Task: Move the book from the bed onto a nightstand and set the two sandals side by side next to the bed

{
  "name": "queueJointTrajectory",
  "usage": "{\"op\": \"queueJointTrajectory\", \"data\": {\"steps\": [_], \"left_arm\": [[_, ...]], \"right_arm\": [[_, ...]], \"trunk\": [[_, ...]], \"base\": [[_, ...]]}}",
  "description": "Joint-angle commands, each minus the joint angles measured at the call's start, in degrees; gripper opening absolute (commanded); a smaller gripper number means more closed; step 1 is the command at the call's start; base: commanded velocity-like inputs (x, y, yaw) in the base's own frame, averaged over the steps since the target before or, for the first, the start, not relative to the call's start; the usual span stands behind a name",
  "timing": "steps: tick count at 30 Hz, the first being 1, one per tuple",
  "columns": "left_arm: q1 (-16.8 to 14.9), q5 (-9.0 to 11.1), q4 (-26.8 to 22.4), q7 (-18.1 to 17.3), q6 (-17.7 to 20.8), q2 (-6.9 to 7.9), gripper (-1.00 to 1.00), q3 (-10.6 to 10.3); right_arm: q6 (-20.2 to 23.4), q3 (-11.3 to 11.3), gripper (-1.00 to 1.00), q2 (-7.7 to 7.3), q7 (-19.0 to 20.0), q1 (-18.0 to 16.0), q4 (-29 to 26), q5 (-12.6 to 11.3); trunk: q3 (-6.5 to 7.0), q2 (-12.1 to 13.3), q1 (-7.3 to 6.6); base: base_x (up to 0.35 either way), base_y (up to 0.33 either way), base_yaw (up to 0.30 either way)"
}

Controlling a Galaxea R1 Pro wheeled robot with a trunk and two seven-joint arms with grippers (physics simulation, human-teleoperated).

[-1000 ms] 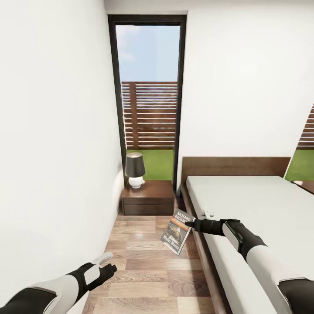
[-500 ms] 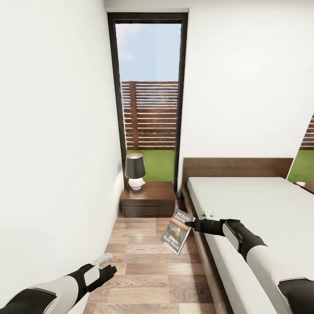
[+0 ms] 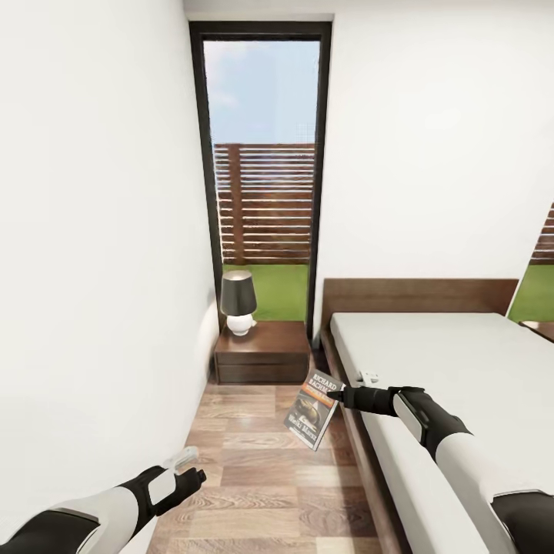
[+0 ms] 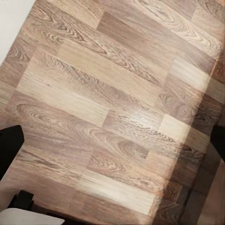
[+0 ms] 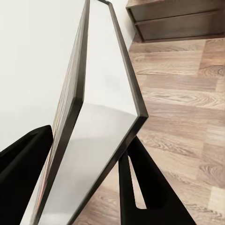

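R arm reaches fwd, level, over the floor strip beside the bed (image 3: 462, 362); right gripper (image 3: 334, 396) pinches the book (image 3: 313, 410) by its edge, cover tilted, hanging above floor at 12 o'clock. Nightstand (image 3: 261, 350) further ahead. L arm low at 8 o'clock; left gripper (image 3: 196, 475) spread, can't tell.

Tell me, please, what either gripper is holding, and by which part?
The right gripper pinches the book at its right edge near the top; the left gripper holds nothing.
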Motion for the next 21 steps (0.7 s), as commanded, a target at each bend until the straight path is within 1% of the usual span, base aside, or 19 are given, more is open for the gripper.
{"op": "queueJointTrajectory", "data": {"steps": [1,6,21], "left_arm": [[0.0,0.6,0.0,0.1,0.2,-0.01,1.00,-0.5],[-0.1,0.6,0.0,0.1,0.2,-0.01,1.00,-0.5],[-0.1,0.6,0.0,0.1,0.2,-0.01,1.00,-0.5]], "right_arm": [[0.4,0.3,-1.00,-0.06,-0.1,0.0,-0.1,-0.6],[0.4,0.3,-1.00,-0.07,-0.1,0.0,-0.1,-0.6],[0.4,0.3,-1.00,-0.07,-0.1,0.0,-0.1,-0.6]], "trunk": [[-0.02,0.0,0.04],[-0.02,0.0,0.04],[-0.02,0.0,0.04]], "base": [[0.140,0.000,0.000],[0.239,0.000,0.000],[0.321,0.000,0.000]]}}
